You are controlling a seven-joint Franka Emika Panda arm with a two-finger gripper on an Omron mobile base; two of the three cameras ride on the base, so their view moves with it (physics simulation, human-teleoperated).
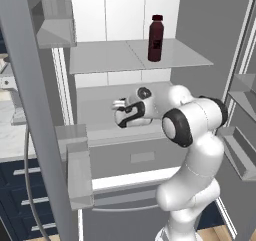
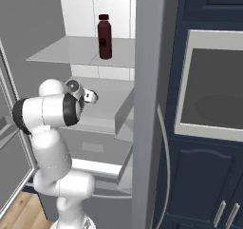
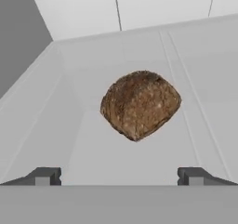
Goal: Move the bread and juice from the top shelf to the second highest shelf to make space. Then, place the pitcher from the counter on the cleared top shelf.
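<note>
Fridge interior | juice (image 1: 156, 37) upright on top shelf (image 1: 100, 57), dark label unreadable | bread (image 3: 140, 104) on second highest shelf (image 3: 69, 139) below | gripper (image 3: 118, 176) released, fingers apart.

**Hand View: Bread on Shelf, Tool Open**

The bread (image 3: 140, 104), a round brown lumpy loaf, lies on the pale grey second highest shelf (image 3: 69, 139), near the centre of the view. The tool (image 3: 119, 176) points at it with its two dark fingertips (image 3: 44, 176) spread wide apart, clear of the loaf. White back-wall panels rise behind the shelf.
</note>
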